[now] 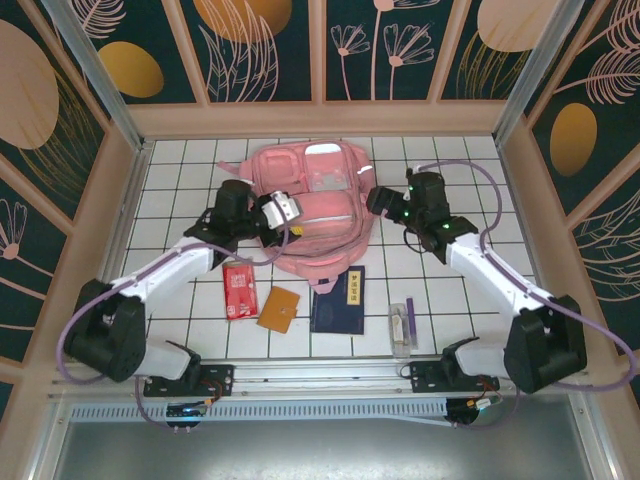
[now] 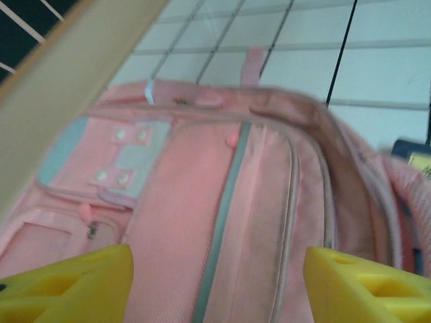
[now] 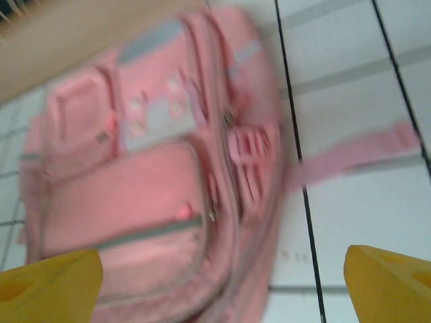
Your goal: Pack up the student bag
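The student bag point(image 1: 312, 205) is a large pink backpack lying flat on the white tiled table, front pockets up. My left gripper point(image 1: 280, 212) hovers over its left side. In the left wrist view the yellow fingertips point(image 2: 67, 286) stand wide apart above the pink fabric point(image 2: 262, 202) and its grey strip, holding nothing, so this gripper point(image 2: 219, 289) is open. My right gripper point(image 1: 383, 200) sits just off the bag's right edge. In the blurred right wrist view it point(image 3: 219, 286) is open and empty, with the bag point(image 3: 155, 195) and a loose strap point(image 3: 357, 151) below it.
In front of the bag lie a red packet point(image 1: 238, 290), an orange-brown wallet point(image 1: 279, 309), a dark blue booklet point(image 1: 340, 298) and a small clear case point(image 1: 401, 328). Wooden walls point(image 1: 120, 200) enclose the table on three sides.
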Controlling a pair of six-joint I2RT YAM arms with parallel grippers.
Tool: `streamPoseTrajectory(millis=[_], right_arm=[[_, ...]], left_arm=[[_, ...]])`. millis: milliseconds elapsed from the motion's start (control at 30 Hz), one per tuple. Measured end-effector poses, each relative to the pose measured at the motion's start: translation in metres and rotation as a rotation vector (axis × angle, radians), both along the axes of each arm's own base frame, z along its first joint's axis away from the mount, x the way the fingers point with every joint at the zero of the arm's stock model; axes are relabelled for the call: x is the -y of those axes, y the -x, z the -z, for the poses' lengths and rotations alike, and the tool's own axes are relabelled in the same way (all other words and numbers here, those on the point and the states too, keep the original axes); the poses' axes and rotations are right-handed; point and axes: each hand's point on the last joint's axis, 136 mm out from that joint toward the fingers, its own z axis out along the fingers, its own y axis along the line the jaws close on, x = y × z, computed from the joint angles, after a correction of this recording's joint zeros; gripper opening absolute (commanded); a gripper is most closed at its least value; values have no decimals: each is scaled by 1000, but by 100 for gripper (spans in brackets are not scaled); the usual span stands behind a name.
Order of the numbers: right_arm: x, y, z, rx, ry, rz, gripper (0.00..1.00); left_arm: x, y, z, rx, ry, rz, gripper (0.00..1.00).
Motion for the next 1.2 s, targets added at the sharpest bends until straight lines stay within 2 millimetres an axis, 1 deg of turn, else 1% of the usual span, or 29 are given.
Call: streamPoseTrajectory(millis=[33,67,100,167,200,267,333,367,433,500,533,567,667,767,833,867,933,1000,1067,1167,1200], right_arm=[[0,3,10,-41,2,6,92],[0,6,18,-79,4,8,92],[0,9,24,-108,1,11,92],[0,13,32,-144,-2,13,92],[-1,14,34,-157,-6,11,92],[-4,16,37,-176,-21,4,90],[-8,18,41,-197,-37,-13,89],[-10,19,44,-209,-44,-22,88],[-14,20,49,-231,-55,-35,88],[-16,22,54,-256,-61,-38,87],[-15,24,55,-265,-61,-36,87],[-14,26,57,-277,-60,-32,87],[-11,33,62,-312,-48,-26,85],[-8,45,64,-351,-30,-37,76],[-9,56,65,-379,-23,-75,66],[-12,64,67,-398,-21,-105,64],[-19,80,76,-446,-12,-162,63],[-29,104,92,-509,8,-226,63],[-38,132,113,-589,29,-290,61],[-42,162,138,-687,52,-341,61],[-42,169,144,-710,58,-347,61]], left_arm=[[1,-4,10,-16,-29,-8,72],[1,-9,24,-38,-62,-16,77],[1,-12,38,-59,-98,-20,81],[-1,-13,61,-104,-148,-33,85],[-3,-12,71,-124,-174,-41,85],[-5,-14,87,-151,-221,-59,84],[-1,-23,93,-145,-259,-76,81],[2,-29,96,-137,-277,-83,73],[7,-35,101,-136,-308,-83,45],[12,-37,105,-146,-330,-82,8],[13,-39,105,-145,-336,-87,0],[13,-42,103,-144,-335,-100,0],[9,-55,90,-120,-323,-162,0],[4,-62,73,-111,-277,-211,0],[0,-68,57,-125,-208,-233,0],[-4,-72,48,-133,-163,-249,0],[-12,-80,26,-133,-82,-277,0],[-16,-87,2,-123,-14,-300,0],[-15,-96,-29,-97,51,-315,0],[-10,-109,-74,-46,117,-327,0],[-9,-111,-85,-33,131,-330,0]])
